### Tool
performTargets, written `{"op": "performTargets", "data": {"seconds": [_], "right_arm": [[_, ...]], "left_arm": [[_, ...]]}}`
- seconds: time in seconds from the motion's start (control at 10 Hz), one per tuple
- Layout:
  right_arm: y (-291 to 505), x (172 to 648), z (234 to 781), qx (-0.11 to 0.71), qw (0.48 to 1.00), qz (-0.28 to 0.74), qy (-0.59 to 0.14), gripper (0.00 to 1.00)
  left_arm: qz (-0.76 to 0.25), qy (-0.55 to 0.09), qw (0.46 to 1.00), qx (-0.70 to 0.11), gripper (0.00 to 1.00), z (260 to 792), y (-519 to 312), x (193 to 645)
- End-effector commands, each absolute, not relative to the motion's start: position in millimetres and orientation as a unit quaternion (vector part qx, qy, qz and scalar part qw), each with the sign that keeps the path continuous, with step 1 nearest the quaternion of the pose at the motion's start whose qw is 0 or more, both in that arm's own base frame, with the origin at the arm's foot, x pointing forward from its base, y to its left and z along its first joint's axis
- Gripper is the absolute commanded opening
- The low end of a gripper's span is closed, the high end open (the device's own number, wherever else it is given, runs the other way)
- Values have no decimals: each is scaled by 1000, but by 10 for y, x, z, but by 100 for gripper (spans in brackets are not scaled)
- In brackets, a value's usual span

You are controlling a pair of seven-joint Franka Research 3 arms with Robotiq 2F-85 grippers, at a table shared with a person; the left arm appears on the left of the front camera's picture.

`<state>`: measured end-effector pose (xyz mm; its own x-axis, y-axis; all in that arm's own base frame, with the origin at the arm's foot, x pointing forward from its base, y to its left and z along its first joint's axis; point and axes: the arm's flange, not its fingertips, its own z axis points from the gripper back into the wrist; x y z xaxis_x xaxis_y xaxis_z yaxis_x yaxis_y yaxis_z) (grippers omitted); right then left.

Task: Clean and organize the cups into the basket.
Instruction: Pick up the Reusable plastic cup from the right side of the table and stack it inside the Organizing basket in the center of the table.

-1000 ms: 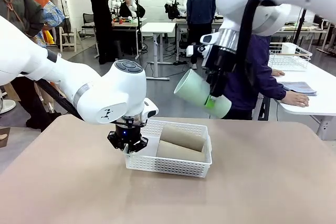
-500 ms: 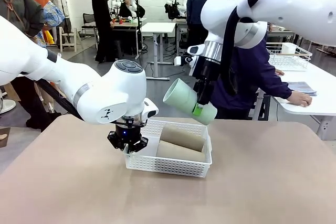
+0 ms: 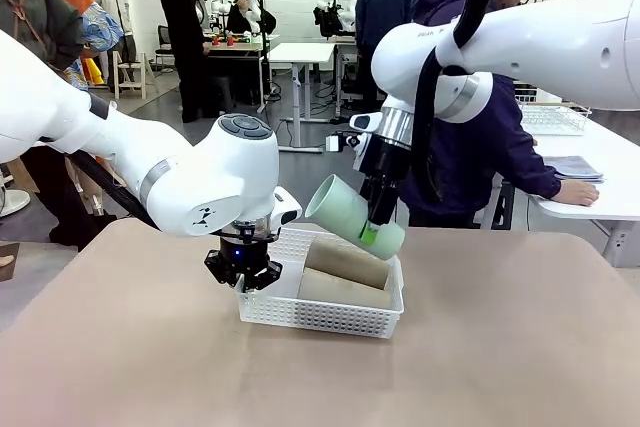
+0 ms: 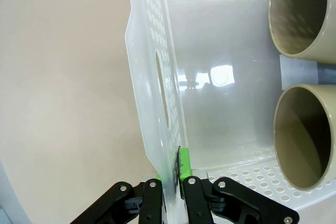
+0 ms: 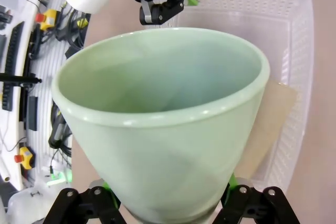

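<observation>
Tan worktop [image 3: 150,367] fills the lower frame of the front view. At centre sits the white perforated basket [image 3: 320,312], holding two tan-brown cups [image 3: 345,275] on their sides, side by side at its right half, mouths toward the left wrist camera. The left hand [image 3: 243,269], just left of centre, points straight down and is clamped shut on the basket's short end wall beside the handle cutout, as the left wrist view confirms [image 4: 172,179]; thin plastic there looks light and flexible, so a rim pinch suits steadying, not lifting. Above the basket's far right edge, the right hand [image 3: 372,232] hangs from an arm entering at upper right, its fingers closed on the narrow base of the mint green cup [image 3: 350,215], which tilts with its mouth toward upper left. Matte, rigid walls look light yet possibly breakable; the tapered base gives the narrowest, surest hold.
</observation>
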<state>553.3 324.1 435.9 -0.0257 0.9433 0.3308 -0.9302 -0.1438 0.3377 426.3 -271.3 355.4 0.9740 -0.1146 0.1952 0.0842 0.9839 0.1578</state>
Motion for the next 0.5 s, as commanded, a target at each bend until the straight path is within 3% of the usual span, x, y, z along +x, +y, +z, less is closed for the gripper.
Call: {"op": "performTargets", "data": {"seconds": [0.0,0.4], "right_arm": [[3252,5547,4197,238,649,722,15,82],[3238,5513,3937,260,650,714,33,82]], "left_arm": [[-54,-103,990,79,0,3530,-2716,4239],[-54,-103,990,79,0,3530,-2716,4239]]}}
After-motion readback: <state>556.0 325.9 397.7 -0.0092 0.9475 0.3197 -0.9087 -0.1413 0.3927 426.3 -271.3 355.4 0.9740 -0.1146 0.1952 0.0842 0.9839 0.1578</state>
